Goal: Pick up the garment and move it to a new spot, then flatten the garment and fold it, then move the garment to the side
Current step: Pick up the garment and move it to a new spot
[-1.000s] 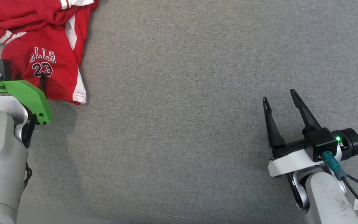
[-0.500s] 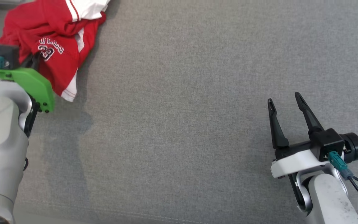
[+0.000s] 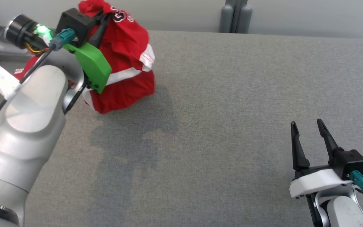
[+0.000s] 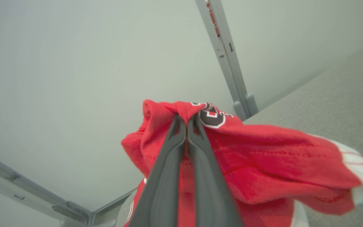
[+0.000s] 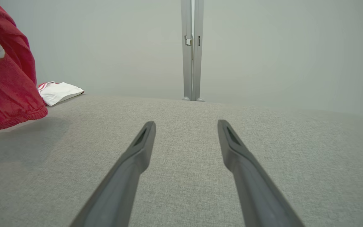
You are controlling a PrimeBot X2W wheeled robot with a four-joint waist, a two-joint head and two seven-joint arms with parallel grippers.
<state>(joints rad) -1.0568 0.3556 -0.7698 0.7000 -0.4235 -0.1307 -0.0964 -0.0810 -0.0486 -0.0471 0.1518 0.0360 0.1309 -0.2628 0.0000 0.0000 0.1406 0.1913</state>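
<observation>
The garment (image 3: 124, 66) is a pair of red shorts with white stripes and dark lettering. It hangs bunched in the air at the upper left of the head view. My left gripper (image 3: 104, 15) is shut on a fold at its top; the left wrist view shows the left gripper (image 4: 187, 121) pinching the garment (image 4: 263, 167) beside the lettering. In the right wrist view the garment (image 5: 5, 91) hangs at the left, its hem just above the table. My right gripper (image 3: 307, 126) stands open and empty at the lower right, above the table, as does the right gripper (image 5: 186, 124) in its own view.
The table (image 3: 219, 126) is covered in grey fabric. A pale wall with a grey upright post (image 3: 235, 15) stands behind its far edge. A white and red piece of cloth (image 5: 58, 91) lies at the table's far left.
My left gripper has shut on the garment and lifted it off the table, carrying it up and to the right. The head camera has tilted up, so the far wall now shows.
</observation>
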